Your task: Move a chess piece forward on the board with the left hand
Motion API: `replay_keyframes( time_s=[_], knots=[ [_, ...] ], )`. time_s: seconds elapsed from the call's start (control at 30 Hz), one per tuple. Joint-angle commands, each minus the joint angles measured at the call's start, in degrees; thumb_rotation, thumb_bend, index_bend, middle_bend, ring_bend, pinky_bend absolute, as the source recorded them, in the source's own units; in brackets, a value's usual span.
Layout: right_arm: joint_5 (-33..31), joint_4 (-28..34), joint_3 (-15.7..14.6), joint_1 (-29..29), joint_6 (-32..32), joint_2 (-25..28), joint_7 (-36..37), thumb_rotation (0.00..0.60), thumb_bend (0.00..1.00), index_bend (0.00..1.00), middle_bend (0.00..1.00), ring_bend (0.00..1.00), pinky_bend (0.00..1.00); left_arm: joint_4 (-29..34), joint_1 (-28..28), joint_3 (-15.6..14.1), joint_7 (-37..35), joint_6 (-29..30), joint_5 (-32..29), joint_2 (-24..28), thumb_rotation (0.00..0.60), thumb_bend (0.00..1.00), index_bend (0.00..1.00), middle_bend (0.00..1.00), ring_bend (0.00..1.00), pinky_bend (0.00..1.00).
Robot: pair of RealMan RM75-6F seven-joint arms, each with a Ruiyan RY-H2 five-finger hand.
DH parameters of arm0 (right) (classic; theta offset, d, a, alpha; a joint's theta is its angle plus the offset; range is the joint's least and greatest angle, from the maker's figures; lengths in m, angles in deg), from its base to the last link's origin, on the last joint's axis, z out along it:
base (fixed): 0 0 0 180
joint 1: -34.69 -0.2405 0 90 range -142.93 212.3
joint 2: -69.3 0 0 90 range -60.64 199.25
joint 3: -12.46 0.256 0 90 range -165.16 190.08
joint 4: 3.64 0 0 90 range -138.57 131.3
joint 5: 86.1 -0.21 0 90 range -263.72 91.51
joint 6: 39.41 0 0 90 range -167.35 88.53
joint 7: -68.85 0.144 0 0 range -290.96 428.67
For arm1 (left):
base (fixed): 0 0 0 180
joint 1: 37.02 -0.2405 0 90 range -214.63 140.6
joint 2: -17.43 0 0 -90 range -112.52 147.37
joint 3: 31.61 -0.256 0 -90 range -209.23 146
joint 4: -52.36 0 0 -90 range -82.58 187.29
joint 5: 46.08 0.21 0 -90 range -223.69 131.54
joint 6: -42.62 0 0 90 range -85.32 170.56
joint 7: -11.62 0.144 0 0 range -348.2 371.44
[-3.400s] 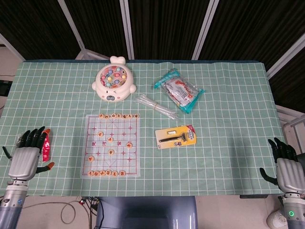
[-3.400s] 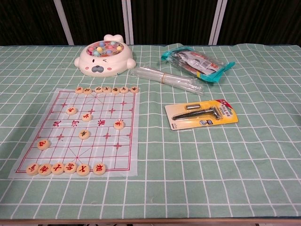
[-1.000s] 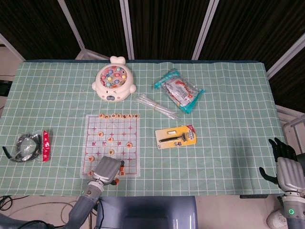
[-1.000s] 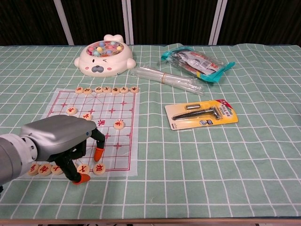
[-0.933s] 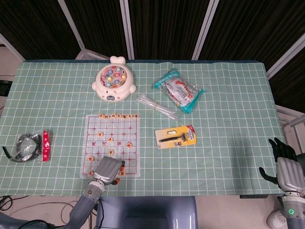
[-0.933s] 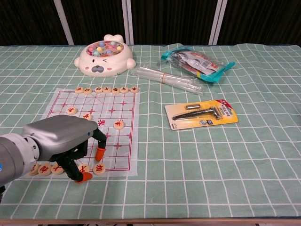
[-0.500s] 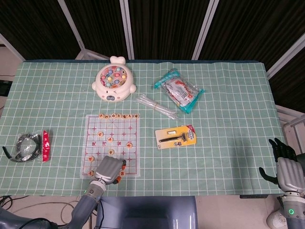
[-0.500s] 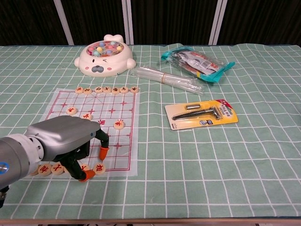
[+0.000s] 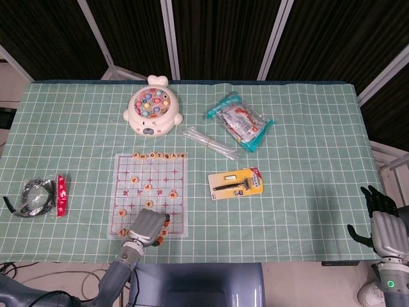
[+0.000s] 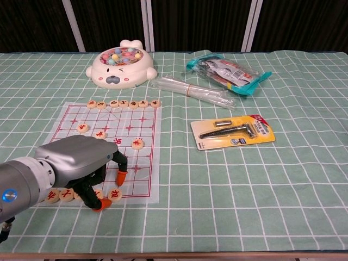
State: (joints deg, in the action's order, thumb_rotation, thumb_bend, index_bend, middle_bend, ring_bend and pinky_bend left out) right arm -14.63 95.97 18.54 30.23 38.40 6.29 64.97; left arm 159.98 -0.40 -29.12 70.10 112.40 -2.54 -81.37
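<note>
My left hand (image 10: 81,163) is down over the near edge of the board (image 10: 138,122), palm down, fingers curled toward the near row of pieces (image 10: 68,194). One orange fingertip (image 10: 119,177) is planted on the board just past that row, another sits at the board's near edge, right beside the piece (image 10: 115,193) at the row's right end. That piece lies flat on the board, between those two tips; from the chest view they seem close on either side of it, but I cannot tell if I am actually pinching it or only touching. From the head view my left hand (image 9: 148,227) covers the near middle part of the board (image 9: 124,176), but leaves that piece in sight.

My right hand (image 9: 385,225) rests well away at the table's near right corner, fingers up and apart, nothing in it.

Further out: a packaged razor (image 10: 234,130), a snack bag (image 10: 228,70), a fishing toy (image 10: 120,68).
</note>
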Motion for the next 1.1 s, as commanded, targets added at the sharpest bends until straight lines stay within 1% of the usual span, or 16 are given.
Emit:
replay_keyframes(
  time_s=[0.03,0.3,0.5,0.63,0.73,0.97,1.1],
  knots=[
    [-0.08,0.05,0.05,-0.03,-0.03,0.02,0.0,0.6,0.37,0.0,0.0,0.0,0.0,-0.21,0.12,-0.14,-0.26,0.13,0.02,-0.19,0.6,0.23,0.45,1.0,1.0,1.0],
    [-0.16,0.17,0.01,-0.01,-0.1,0.02,0.1,0.6,0.37,0.0,0.0,0.0,0.0,-0.98,0.56,-0.49,-1.0,0.44,0.03,-0.6,0.6,0.23,0.46,1.0,1.0,1.0],
    [-0.2,0.27,0.01,0.01,-0.11,0.05,0.19,0.6,0.37,0.0,0.0,0.0,0.0,-1.52,0.8,-0.76,-1.57,0.58,0.04,-1.04,0.6,0.23,0.49,1.0,1.0,1.0],
    [-0.14,0.3,-0.01,0.02,-0.08,0.07,0.22,0.6,0.37,0.0,0.0,0.0,0.0,-1.7,0.88,-0.93,-1.96,0.72,0.27,-1.27,0.6,0.27,0.52,1.0,1.0,1.0],
    [-0.12,0.35,-0.02,0.04,-0.02,0.06,0.23,0.6,0.37,0.0,0.0,0.0,0.0,-1.72,0.86,-1.06,-2.46,0.91,0.69,-1.34,0.6,0.28,0.53,1.0,1.0,1.0],
    [-0.2,0.44,0.02,0.07,0.02,0.11,0.34,0.6,0.37,0.0,0.0,0.0,0.0,-1.62,0.92,-1.3,-3.05,1.28,1.07,-0.96,0.6,0.28,0.54,1.0,1.0,1.0],
    [-0.21,0.45,0.02,0.09,0.03,0.12,0.38,0.6,0.37,0.0,0.0,0.0,0.0,-1.26,1.0,-0.91,-3.71,1.49,1.47,-0.76,0.6,0.28,0.54,1.0,1.0,1.0]
  ],
)
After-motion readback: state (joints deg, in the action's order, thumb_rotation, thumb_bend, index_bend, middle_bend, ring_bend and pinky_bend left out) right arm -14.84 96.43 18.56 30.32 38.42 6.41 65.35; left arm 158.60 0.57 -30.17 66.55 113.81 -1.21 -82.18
